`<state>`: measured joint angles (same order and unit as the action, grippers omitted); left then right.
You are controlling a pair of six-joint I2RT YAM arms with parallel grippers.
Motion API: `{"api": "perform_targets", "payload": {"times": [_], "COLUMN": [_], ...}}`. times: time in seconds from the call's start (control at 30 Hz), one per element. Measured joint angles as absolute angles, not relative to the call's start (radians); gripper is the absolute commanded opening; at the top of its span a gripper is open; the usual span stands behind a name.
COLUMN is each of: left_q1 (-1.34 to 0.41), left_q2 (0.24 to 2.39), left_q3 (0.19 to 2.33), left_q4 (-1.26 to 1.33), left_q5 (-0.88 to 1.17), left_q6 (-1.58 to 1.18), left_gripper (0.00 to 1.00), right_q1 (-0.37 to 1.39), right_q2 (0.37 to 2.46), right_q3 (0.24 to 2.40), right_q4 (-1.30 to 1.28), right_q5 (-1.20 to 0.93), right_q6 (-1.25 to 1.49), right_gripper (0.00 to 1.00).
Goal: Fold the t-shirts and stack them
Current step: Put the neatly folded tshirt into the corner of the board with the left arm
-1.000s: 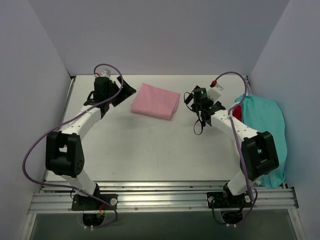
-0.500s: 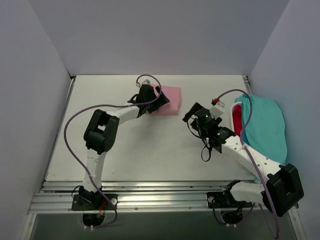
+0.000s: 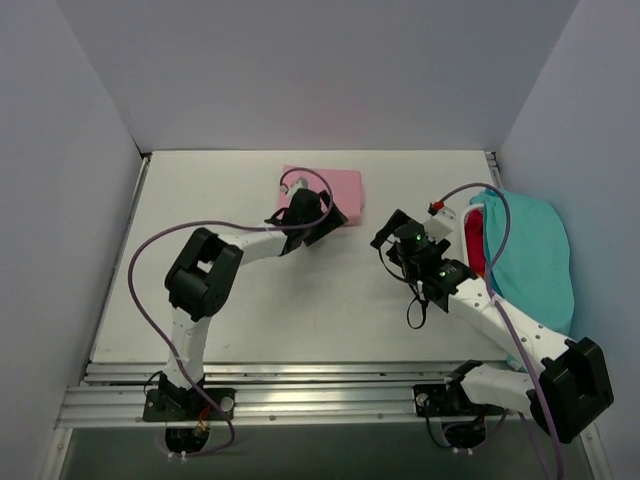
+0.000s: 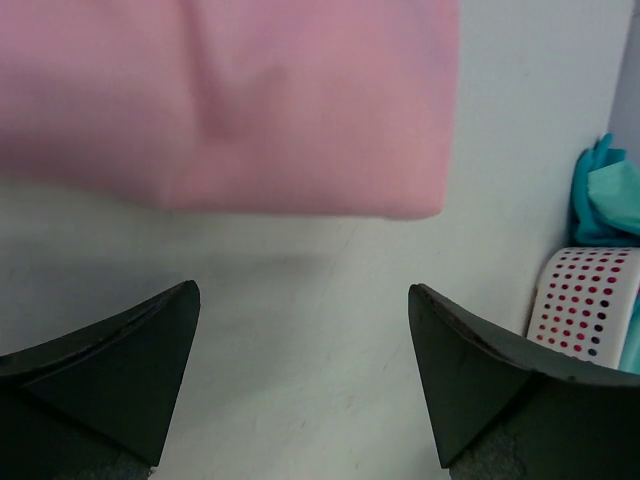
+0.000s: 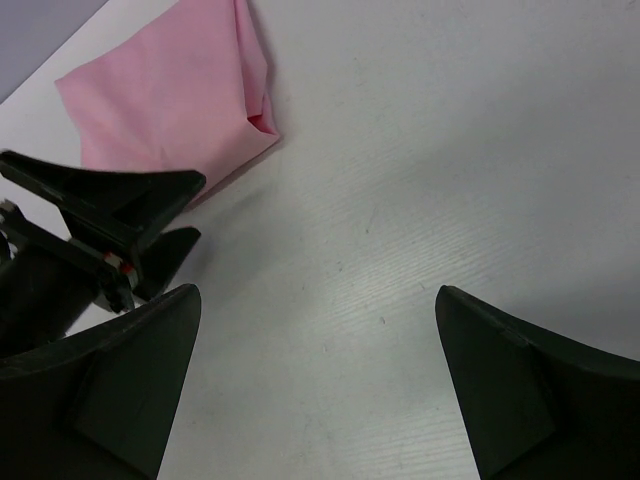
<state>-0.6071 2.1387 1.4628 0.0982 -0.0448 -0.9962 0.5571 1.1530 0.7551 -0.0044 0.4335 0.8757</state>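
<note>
Far centre, folded pink t-shirt [image 3: 342,188], long axis left-right

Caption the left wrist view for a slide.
Open left gripper poised short of the folded pink t-shirt on the table.

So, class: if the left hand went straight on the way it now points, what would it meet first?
Probably the folded pink t-shirt: its near edge lies just ahead of the open left hand, across a strip of bare table. Height is hard to judge, so it might skim over.
</note>
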Motion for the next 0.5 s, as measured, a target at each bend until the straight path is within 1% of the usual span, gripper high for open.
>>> {"api": "perform_targets", "payload": {"times": [0.2,0.5], "left_q1": [-0.648,-0.659], "left_q2": [2.014,2.013], "left_q3": [1.177,1.119], "left_q4": [0.223,0.313], "left_q5": [-0.160,-0.338], "left_q6": [-1.179,-1.424], "left_gripper": [0.94,0.94], "right_q1": [0.557,0.557], "right_q2": [1.114,1.100], "right_q3": [0.753,0.727], "right_q4": [-0.007,-0.011], "right_q5": [0.430,0.428], "right_q6": [0.871,0.867], "right_gripper": [1.00,1.00]}}
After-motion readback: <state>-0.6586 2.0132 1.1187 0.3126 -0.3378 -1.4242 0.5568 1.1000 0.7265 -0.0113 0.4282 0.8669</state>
